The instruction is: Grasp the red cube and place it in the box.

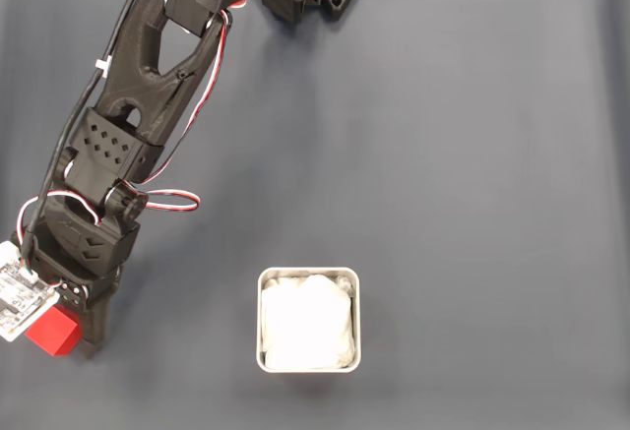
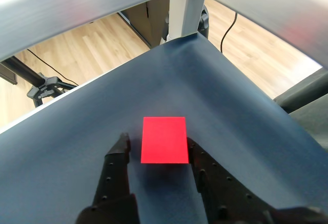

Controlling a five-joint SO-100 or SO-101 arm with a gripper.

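We log the arm reaching down the left side of the fixed view, its gripper low at the bottom-left corner of the dark counter. The red cube sits there, partly covered by the gripper's black body. In the wrist view we see the red cube between the two black fingers, the gripper narrowed around it. The right finger appears to touch the cube's edge; on the left a thin dark gap shows, so we cannot tell whether the grip is firm. A shadow lies on the counter just under the cube's near edge; whether it rests on the surface or is raised we cannot say. The box, white with wrinkly lining, stands well apart to the right in the fixed view, near the bottom centre
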